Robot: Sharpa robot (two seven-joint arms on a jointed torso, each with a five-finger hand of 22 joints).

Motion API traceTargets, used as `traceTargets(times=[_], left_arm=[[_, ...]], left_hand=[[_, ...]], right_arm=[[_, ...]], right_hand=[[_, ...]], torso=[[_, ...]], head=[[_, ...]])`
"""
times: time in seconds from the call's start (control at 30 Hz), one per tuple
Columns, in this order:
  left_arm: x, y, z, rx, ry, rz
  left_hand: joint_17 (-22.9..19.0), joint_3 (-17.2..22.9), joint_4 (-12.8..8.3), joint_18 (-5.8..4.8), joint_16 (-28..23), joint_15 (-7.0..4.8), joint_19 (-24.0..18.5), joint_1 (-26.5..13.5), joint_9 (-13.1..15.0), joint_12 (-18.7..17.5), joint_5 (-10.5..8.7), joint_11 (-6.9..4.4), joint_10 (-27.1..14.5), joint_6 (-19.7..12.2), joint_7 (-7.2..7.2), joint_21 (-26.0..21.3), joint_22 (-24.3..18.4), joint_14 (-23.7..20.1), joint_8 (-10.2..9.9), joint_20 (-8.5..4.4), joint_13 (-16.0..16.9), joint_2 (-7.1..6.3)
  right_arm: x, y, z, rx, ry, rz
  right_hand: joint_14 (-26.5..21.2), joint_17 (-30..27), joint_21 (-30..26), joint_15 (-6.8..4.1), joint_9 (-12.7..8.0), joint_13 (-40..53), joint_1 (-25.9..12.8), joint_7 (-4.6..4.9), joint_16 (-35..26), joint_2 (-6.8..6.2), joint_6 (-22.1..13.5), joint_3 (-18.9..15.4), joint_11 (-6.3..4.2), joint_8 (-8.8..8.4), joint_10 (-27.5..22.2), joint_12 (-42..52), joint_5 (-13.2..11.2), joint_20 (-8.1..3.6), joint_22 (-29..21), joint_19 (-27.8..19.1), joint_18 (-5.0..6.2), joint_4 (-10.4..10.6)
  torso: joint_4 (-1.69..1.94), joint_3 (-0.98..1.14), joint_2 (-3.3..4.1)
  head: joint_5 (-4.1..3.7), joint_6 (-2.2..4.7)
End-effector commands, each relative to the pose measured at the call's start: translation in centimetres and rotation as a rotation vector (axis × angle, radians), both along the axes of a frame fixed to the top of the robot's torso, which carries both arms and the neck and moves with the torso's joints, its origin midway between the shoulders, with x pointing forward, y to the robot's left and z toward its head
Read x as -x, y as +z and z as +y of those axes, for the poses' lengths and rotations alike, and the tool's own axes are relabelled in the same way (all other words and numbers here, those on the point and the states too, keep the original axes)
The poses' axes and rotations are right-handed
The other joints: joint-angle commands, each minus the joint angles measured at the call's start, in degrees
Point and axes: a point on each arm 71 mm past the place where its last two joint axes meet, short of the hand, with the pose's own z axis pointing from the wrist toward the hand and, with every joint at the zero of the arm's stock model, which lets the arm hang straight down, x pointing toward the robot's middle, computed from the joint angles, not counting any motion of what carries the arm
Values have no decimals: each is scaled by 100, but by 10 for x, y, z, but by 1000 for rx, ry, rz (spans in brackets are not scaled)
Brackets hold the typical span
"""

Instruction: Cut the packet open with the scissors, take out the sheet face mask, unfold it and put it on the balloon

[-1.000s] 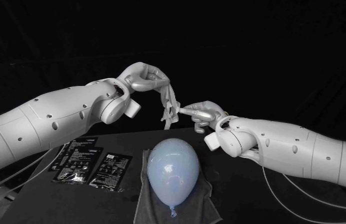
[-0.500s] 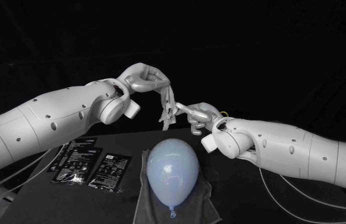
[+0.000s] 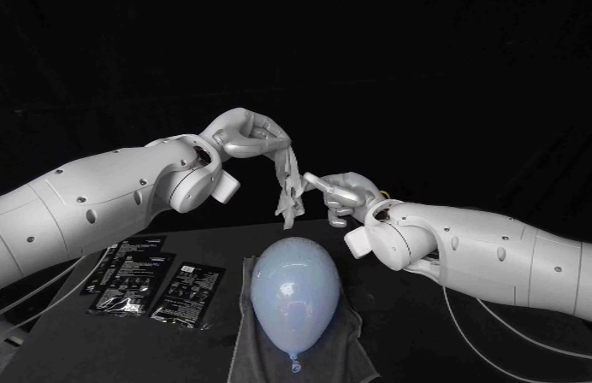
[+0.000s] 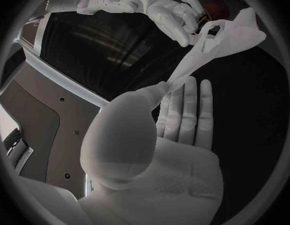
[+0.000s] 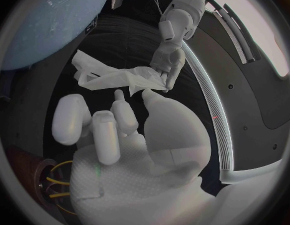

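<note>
1. Balloon (image 3: 296, 289) on its grey cloth (image 3: 253, 357) blocks the middle of the table's (image 3: 148, 349) front edge.
2. Packets (image 3: 154, 285) crowd the left edge, and a bare strip runs between them and the cloth.
3. Up above, the sheet mask (image 3: 289, 186) is hanging from the left hand (image 3: 251, 133), barring the air over the balloon's far end.

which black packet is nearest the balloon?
The rightmost packet in the head view, next to the balloon; the other two packets lie farther left.

Right hand (image 3: 335, 191): lifting a little and stretching its fingers up against the hanging sheet.
Sheet face mask (image 3: 291, 188): swinging toward the right hand, its loose strands gathering into one strip.
</note>
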Motion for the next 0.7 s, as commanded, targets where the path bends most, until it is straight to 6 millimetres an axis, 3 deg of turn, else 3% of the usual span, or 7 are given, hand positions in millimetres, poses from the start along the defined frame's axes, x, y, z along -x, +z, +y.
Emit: traceTargets(times=[0.03,0.3,0.47,0.7], left_arm=[[1,2,-3,-1,-16,-4],[2,2,-5,-1,-22,-5],[2,2,-5,-1,-23,-4],[3,2,-6,-1,-27,-3]], left_hand=[[4,-25,0,-23,-19,-9,-18,-7,721,-20,29,-2,55,-7,-15,19,11,33,-27,4,5,46],[4,-25,0,-23,-19,-9,-18,-7,721,-20,29,-2,55,-7,-15,19,11,33,-27,4,5,46],[42,-26,1,-35,-56,-11,-78,0,753,-76,29,-4,86,2,-16,101,82,46,-47,-4,9,42],[48,-27,2,-36,-61,-11,-87,1,758,-84,29,-4,91,3,-16,115,94,48,-51,-6,9,41]], right_arm=[[-1,1,2,-25,1,-9],[-4,1,5,-30,-15,-3],[-4,0,9,-27,-1,6],[-5,-1,11,-22,-4,10]], right_hand=[[133,589,29,-7,-22,-8,123,5,22,29,46,-7,-6,23,30,36,-14,-6,875,25,-5,-31],[145,603,76,-11,-86,-20,432,3,34,104,73,41,-10,18,35,66,-21,-8,882,36,-11,-216],[153,609,119,-35,-147,-26,863,-23,42,181,141,310,-40,19,41,88,-25,-24,890,50,-16,-561],[177,640,197,-64,-206,-8,1009,-52,53,220,248,577,-71,23,89,128,-34,-51,909,86,-31,-759]], torso=[[2,-2,13],[4,-3,2],[4,-3,0],[4,-4,5]], head=[[-4,0],[3,-18],[1,-15],[-2,-12]])
